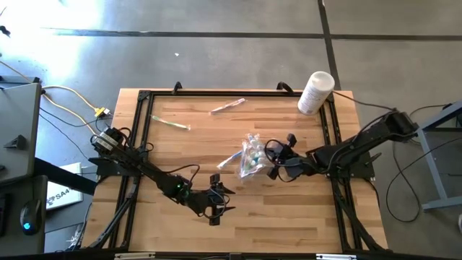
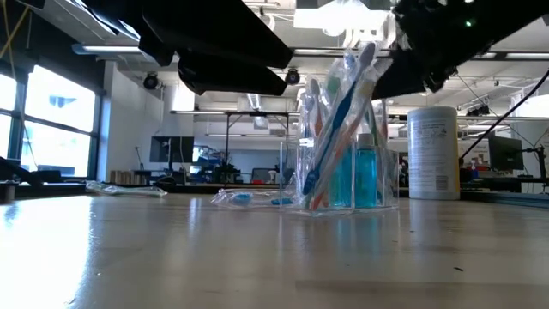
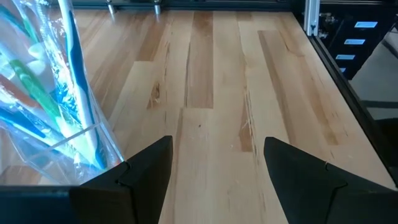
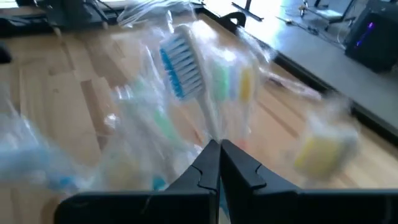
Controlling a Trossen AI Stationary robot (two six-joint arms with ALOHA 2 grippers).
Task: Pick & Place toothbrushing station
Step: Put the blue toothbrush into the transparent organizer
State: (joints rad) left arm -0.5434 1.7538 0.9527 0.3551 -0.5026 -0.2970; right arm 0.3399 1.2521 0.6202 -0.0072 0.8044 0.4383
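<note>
The clear rigid plastic holder stands upright on its bottom at mid-table, with blue, green and white toothbrushes and teal tubes inside. My right gripper is shut at the holder's top, on its right side. My left gripper hangs open nearer the front edge, left of the holder, with nothing between its fingers. One wrapped toothbrush lies flat beside the holder. My right gripper holds a wrapped toothbrush, head up, between its two shut fingers, coming from the table's right and slanting slightly down. Brush heads stick up just beyond the fingertips. The holder stays upright, bottom on the table.
A white canister stands at the far right corner. Two loose toothbrushes lie on the far left half of the wooden table. A black frame runs along the table's edges.
</note>
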